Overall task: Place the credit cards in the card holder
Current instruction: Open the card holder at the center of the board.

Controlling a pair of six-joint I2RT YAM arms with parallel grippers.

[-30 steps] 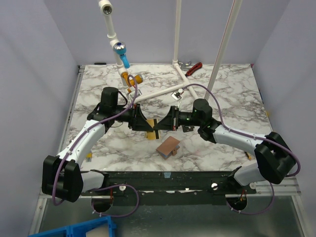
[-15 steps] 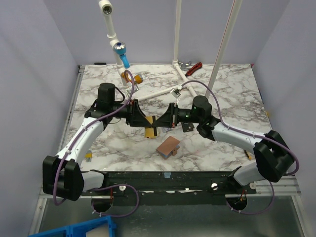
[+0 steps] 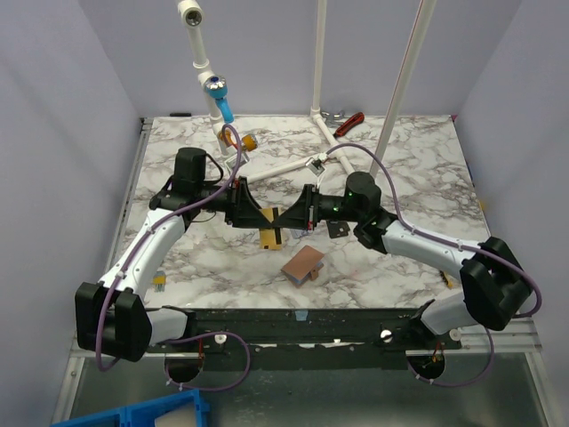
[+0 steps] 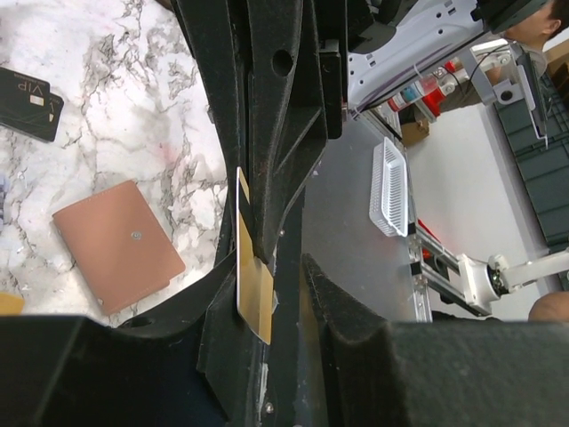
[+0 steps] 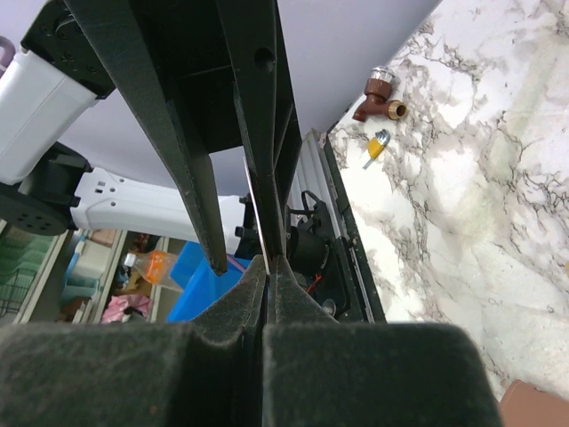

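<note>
My two grippers meet above the middle of the table. My right gripper (image 3: 284, 220) is shut on the gold card (image 3: 271, 237), which hangs on edge; the right wrist view shows its thin edge pinched between the pads (image 5: 269, 262). My left gripper (image 3: 268, 216) is open, its jaws spread around the card (image 4: 252, 280) and the right gripper's fingers, as the left wrist view (image 4: 271, 298) shows. The tan-brown card holder (image 3: 303, 263) lies closed on the marble below, also in the left wrist view (image 4: 118, 245). A black card (image 4: 28, 91) lies flat beyond it. A pale bluish card is also in view, flat on the marble.
A white pipe frame (image 3: 293, 162) lies across the back of the table with uprights rising from it. Red-handled pliers (image 3: 351, 122) and orange fittings (image 3: 240, 140) lie at the back. A small yellow item (image 3: 160, 280) sits near the front left edge.
Both grippers have moved a little toward the back and lifted slightly, staying together around the gold card. The card holder has not moved.
</note>
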